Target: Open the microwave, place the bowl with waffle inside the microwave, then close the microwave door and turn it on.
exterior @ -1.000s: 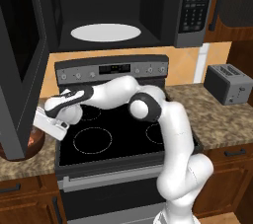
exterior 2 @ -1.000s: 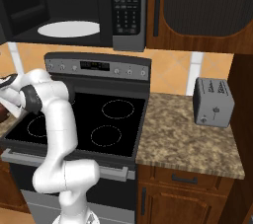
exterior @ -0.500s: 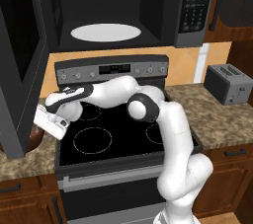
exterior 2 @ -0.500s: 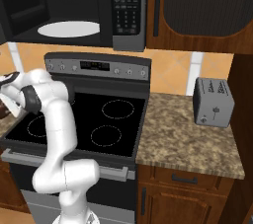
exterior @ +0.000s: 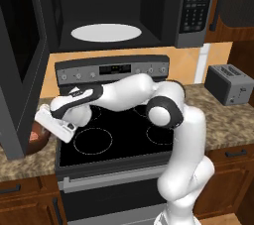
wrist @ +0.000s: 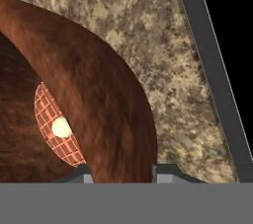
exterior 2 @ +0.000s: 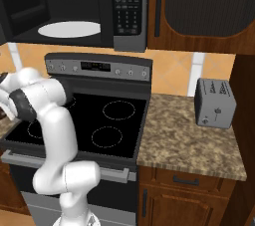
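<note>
Done: grey-steel microwave door (exterior: pixel 20 60) swung open | now: gripper (wrist: pixel 118 171) fingertips straddling glossy reddish-brown wooden bowl (wrist: pixel 99 99) wall, clamp undeterminable | left: lift, load, close, start

No text, label, brand or number can be read. The microwave's (exterior 2: pixel 74 8) black keypad strip (exterior 2: pixel 127 8) carries rows of small pale marks, and a small display at its top, all too small and blurred to make out. The stove's (exterior: pixel 119 135) control panel has a dark display (exterior: pixel 115 69) with faint marks that cannot be read either. The toaster (exterior 2: pixel 215 103) shows small dark marks on its front, too tiny to tell.
</note>
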Available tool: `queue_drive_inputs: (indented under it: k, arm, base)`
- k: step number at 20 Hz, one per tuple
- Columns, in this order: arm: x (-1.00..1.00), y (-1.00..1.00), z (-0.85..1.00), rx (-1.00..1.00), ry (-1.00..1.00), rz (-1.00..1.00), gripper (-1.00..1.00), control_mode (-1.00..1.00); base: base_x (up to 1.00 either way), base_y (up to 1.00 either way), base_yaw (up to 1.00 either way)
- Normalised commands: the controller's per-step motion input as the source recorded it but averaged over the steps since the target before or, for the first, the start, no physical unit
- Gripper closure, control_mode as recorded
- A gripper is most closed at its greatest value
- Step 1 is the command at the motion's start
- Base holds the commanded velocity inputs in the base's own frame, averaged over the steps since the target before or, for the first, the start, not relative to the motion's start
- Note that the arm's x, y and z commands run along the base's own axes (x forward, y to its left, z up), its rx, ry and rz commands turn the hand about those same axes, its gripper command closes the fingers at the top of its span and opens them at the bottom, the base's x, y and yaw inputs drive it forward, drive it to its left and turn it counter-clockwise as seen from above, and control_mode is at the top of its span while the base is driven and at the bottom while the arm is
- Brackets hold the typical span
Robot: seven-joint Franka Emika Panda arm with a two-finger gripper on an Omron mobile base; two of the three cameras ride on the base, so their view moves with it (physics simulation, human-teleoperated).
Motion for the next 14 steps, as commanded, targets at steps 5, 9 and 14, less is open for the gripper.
queue_drive_inputs:
  k: [5,9,14]
  arm:
    - [-0.55,-0.68,0.55,0.0,-0.06,-0.07,1.0,-1.0]
    - [-0.41,-0.9,0.48,0.0,0.01,-0.09,1.0,-1.0]
    - [-0.5,-0.94,0.61,0.0,0.01,-0.1,1.0,-1.0]
  base:
    - [0.0,0.0,0.0]
    - [0.0,0.0,0.0]
    - [0.0,0.0,0.0]
